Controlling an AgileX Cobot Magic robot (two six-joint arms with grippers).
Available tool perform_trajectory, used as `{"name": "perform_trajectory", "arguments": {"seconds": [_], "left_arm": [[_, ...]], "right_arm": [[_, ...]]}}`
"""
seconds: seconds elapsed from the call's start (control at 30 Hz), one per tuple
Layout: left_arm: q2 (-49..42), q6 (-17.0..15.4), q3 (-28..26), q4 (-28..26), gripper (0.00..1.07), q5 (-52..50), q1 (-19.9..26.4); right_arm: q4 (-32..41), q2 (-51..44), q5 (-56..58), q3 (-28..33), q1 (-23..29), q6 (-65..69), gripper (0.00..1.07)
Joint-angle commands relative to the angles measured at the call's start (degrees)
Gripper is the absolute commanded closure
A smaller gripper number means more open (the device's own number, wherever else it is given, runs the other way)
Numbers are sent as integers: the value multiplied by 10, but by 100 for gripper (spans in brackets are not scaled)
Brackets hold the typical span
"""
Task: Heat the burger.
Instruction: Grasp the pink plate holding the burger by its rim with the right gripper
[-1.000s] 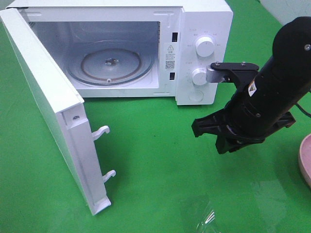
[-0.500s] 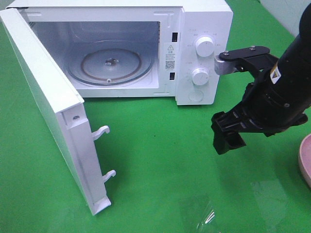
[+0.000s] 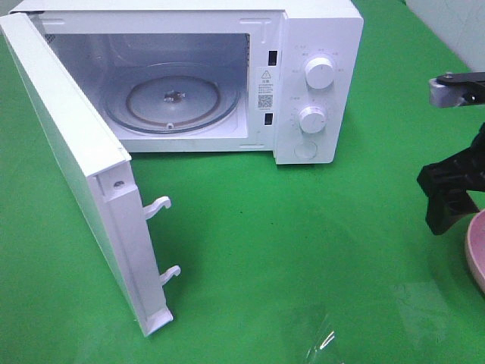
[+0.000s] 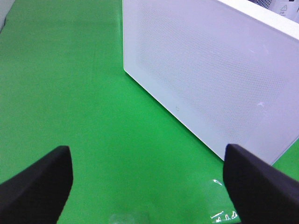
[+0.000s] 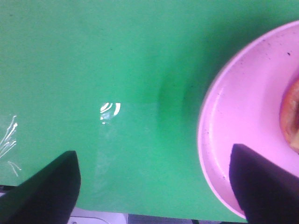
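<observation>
Only a brown-orange sliver of the burger [image 5: 292, 117] shows, at the edge of the right wrist view, on the round pink plate [image 5: 243, 126]. The plate's rim [image 3: 476, 250] also shows at the right edge of the exterior view. My right gripper [image 5: 154, 189] is open and empty, above the green cloth next to the plate's rim; in the exterior view it [image 3: 447, 205] hangs just left of the plate. My left gripper [image 4: 149, 186] is open and empty, facing a white panel of the microwave [image 4: 210, 79]. It is out of the exterior view.
The white microwave [image 3: 318, 76] stands at the back with its door [image 3: 83, 167] swung wide open to the left. Its glass turntable [image 3: 173, 102] is bare. Green cloth [image 3: 288, 250] covers the table in front.
My right arm has swung from in front of the microwave's control panel to the right, ending over the plate's left rim. The microwave and door have not moved.
</observation>
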Motion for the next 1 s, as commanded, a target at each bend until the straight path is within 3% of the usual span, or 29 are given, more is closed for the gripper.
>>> {"name": "perform_trajectory", "arguments": {"seconds": [0.03, 0.33, 1.0], "left_arm": [[-1, 1, 2, -1, 26, 0, 1], [-1, 1, 2, -1, 26, 0, 1], [-1, 1, 2, -1, 26, 0, 1]], "right_arm": [[-6, -5, 1, 6, -46, -25, 29], [-8, 17, -74, 51, -101, -33, 29], [-24, 162, -169, 56, -104, 2, 31]]}}
